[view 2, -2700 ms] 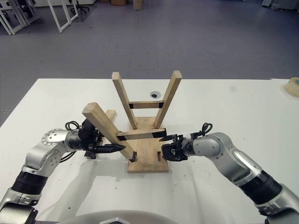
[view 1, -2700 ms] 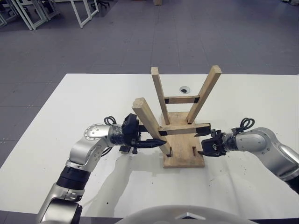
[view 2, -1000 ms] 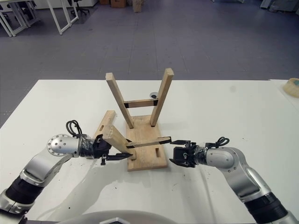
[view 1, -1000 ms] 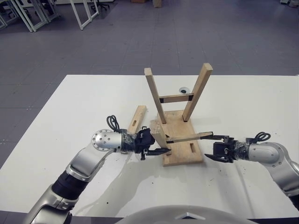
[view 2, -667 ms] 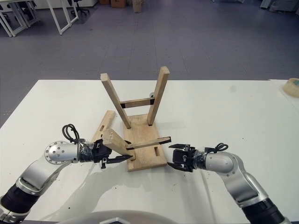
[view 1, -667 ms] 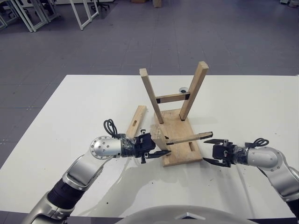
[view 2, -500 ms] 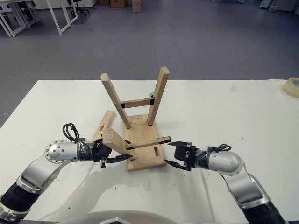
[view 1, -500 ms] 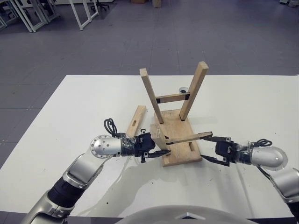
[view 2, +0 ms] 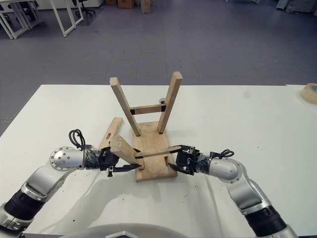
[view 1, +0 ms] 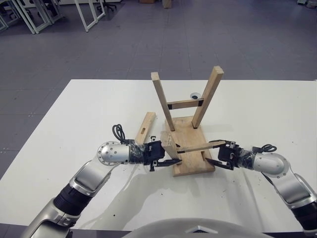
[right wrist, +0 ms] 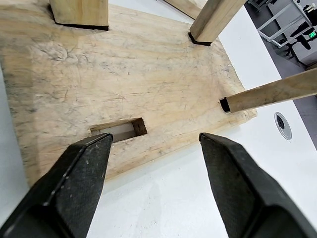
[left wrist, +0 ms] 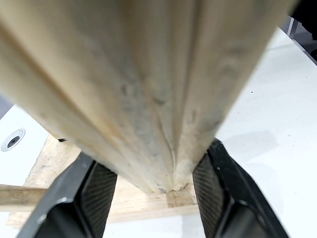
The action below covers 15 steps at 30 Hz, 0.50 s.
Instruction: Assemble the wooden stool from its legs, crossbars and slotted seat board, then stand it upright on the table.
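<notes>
Inside the left pincer (view 1: 169,161), a wooden leg (left wrist: 148,89), seat board (right wrist: 124,74) beside right pincer (view 1: 216,153)

I see a round cable hole (view 1: 195,94) set in the far side of the white desk (view 1: 89,114). Beyond it lies grey floor (view 1: 148,44), with white table frames (view 1: 91,11) at the far left. A pale round thing (view 2: 312,92) sits far off to the right.

Head stereo pair above table (view 1: 89,109); wrist cameras close on seat board (right wrist: 124,74).
</notes>
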{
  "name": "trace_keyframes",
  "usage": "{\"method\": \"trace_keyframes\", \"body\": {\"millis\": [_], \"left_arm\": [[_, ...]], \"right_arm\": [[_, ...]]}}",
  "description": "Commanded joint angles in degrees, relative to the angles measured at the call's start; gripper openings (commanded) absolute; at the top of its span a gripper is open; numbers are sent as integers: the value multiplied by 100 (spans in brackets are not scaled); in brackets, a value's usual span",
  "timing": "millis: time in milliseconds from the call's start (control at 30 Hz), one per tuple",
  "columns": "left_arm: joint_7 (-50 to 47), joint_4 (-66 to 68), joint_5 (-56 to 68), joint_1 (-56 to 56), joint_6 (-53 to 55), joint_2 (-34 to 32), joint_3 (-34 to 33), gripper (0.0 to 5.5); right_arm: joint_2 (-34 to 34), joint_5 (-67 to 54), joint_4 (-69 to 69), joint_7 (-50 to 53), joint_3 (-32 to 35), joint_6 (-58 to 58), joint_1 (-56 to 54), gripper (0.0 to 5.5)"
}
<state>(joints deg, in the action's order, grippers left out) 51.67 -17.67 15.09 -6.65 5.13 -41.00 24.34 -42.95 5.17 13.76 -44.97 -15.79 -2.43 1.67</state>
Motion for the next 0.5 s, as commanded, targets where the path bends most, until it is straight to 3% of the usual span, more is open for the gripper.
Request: {"method": "trace_keyframes", "body": {"millis": [33, 100, 167, 267, 433, 500], "left_arm": [[42, 309, -956, 493, 0, -328, 386, 205], [-12, 408, -892, 423, -368, -178, 306, 205], [47, 501, -708, 332, -697, -51, 205, 264], [316, 492, -426, 342, -949, 36, 18, 311], [589, 449, -52, 794, -884, -364, -654, 401], [469, 474, -24, 978, -798, -511, -1064, 406]], "right_arm": [[-108, 343, -628, -76, -251, -463, 385, 323], [-120, 324, -607, -72, -271, -466, 382, 323], [-108, 304, -582, -62, -302, -481, 360, 323], [-79, 288, -531, -21, -341, -509, 401, 323], [33, 194, -492, 112, -389, -607, 639, 323], [200, 137, -664, 284, -397, -617, 694, 323]]}}
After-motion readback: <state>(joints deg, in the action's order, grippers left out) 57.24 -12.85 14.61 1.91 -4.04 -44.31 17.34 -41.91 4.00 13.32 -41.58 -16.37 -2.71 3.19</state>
